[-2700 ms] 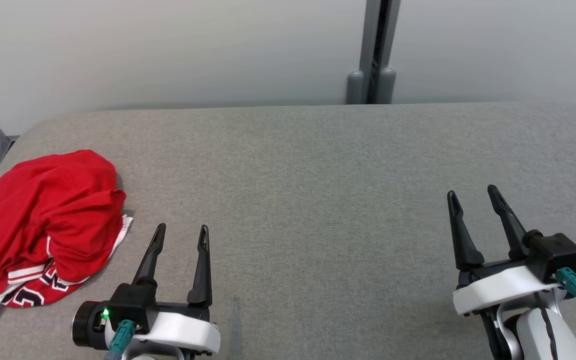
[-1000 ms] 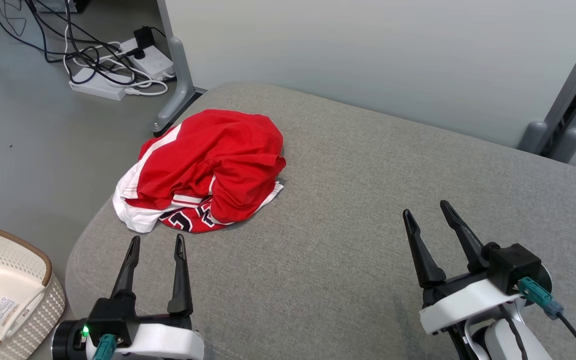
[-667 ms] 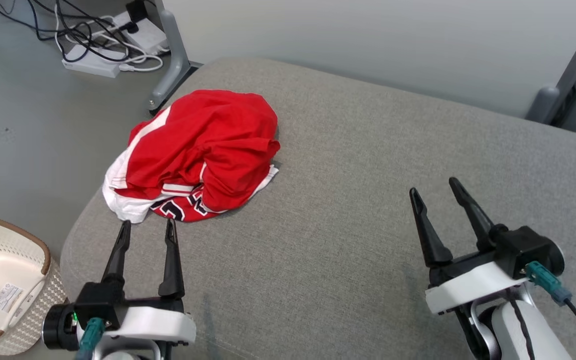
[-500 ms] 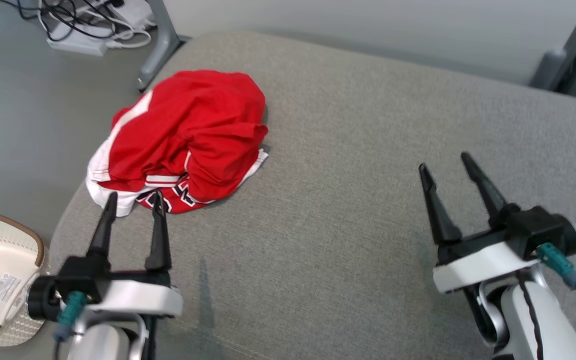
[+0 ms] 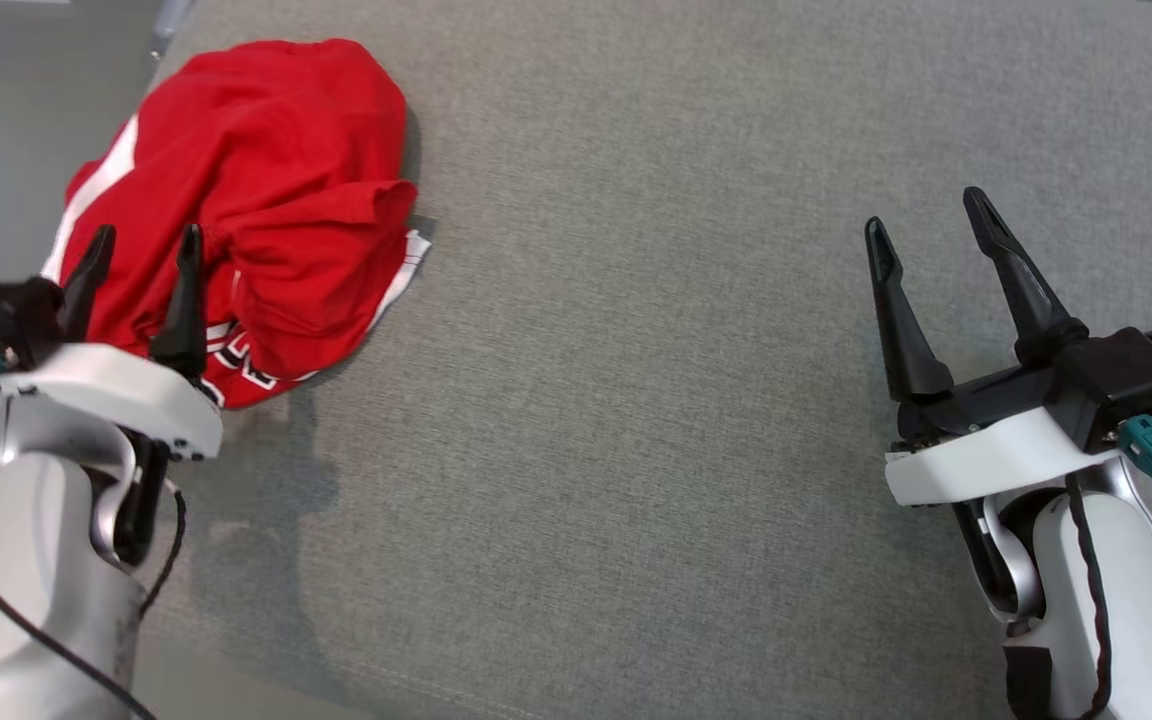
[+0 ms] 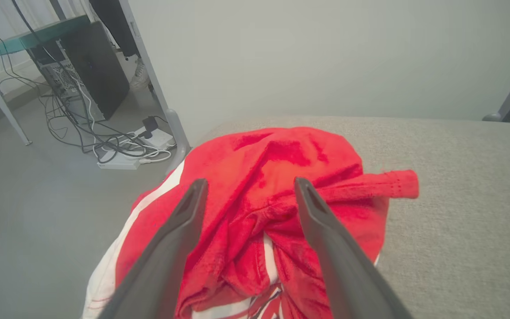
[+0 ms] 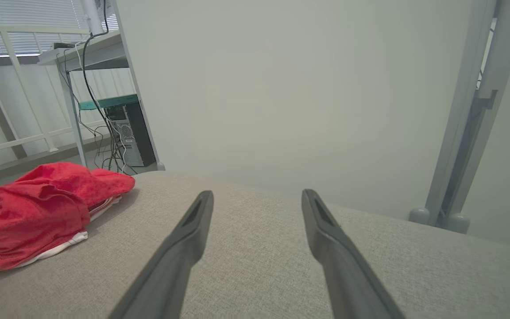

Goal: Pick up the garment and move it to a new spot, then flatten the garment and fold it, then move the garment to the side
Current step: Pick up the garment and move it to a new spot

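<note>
Since a second ago the head camera has swung right and tilted down. The garment (image 5: 266,180) has not moved and lies crumpled at the 10 o'clock corner of the grey padded surface (image 5: 636,400). The left gripper (image 5: 148,235) has advanced from short of the heap to over its near edge, fingers apart, holding nothing. The right gripper (image 5: 926,212) waits at 3 o'clock, also apart, well clear. Assessment: pick-up is imminent, with lowering and closing still outstanding.

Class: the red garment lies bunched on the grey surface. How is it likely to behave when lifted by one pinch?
Probably floppy: the garment lies in soft creases, so it would drape and unfurl. Likely light: its layers look thin.
</note>
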